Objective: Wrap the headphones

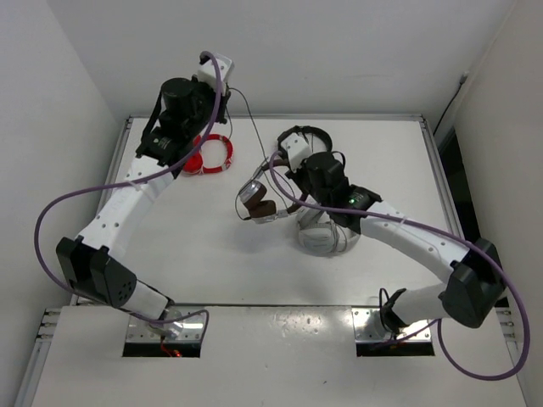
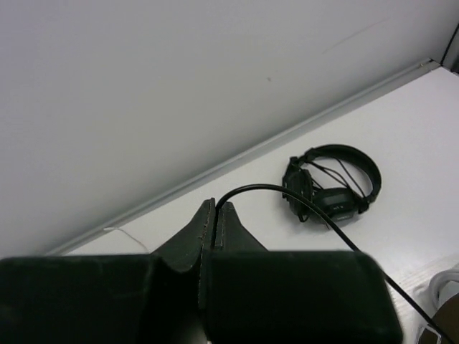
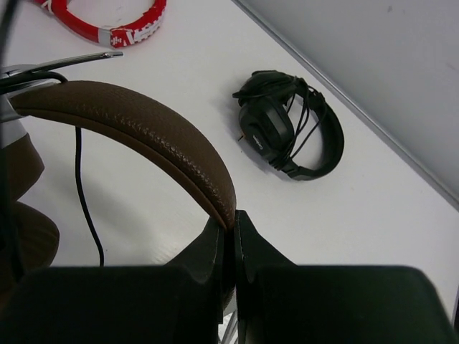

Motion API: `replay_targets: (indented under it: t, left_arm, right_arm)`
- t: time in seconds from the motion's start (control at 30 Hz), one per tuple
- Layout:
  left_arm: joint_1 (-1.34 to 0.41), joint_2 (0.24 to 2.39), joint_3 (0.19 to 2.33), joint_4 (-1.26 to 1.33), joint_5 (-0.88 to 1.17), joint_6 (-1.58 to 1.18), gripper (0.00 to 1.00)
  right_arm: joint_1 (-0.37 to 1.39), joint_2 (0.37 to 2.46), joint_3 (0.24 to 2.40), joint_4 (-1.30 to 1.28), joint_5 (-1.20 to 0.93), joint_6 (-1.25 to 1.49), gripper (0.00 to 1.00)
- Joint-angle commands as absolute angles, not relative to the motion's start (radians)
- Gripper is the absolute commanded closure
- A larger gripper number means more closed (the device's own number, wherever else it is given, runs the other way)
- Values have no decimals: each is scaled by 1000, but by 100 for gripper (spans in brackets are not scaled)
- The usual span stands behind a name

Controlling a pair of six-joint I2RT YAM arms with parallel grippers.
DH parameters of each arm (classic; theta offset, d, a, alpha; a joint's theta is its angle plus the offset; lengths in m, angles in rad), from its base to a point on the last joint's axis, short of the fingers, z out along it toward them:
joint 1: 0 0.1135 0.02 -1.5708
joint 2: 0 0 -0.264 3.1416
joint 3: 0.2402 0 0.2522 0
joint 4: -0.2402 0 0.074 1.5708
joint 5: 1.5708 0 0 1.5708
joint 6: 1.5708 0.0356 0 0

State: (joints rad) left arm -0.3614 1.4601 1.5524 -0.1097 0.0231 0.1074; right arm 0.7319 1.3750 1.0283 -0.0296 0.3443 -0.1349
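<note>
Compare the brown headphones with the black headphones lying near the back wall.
The brown headphones have a brown headband; the black headphones are black throughout. The brown headphones are clamped by the right gripper, its jaws shut on the headband; the black headphones lie free on the table. Both have headbands and thin black cables.

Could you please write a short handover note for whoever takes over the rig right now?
Left gripper: shut on the cable, held high a little left of the middle.
Right gripper: shut on the headphones by the headband, over the middle of the table.
Done: both are gripped; the cable runs loose between the grippers.
Left: a turn of cable shows round the headband's end, so the rest of the winding is to do.
The red headphones, black headphones and grey headphones are not part of the job.
</note>
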Motion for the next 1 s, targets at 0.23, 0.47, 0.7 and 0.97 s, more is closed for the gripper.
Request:
replay_targets:
  t: [0.23,0.47,0.7,0.97]
  left_arm:
    - [-293,1539,1600,-137,160,12,100]
    - [-262,1578,1572,-147,204,-43,100]
    - [-189,1565,1465,-176,245,-54,100]
    - [-71,1424,1215,-216,268,-55,100]
  right_arm:
    - [798,1292,1017,147,353,-215,100]
    - [816,1292,1040,147,362,-215,100]
    - [825,1282,1081,147,371,-215,100]
    - [769,1282,1161,107,382,-152,100]
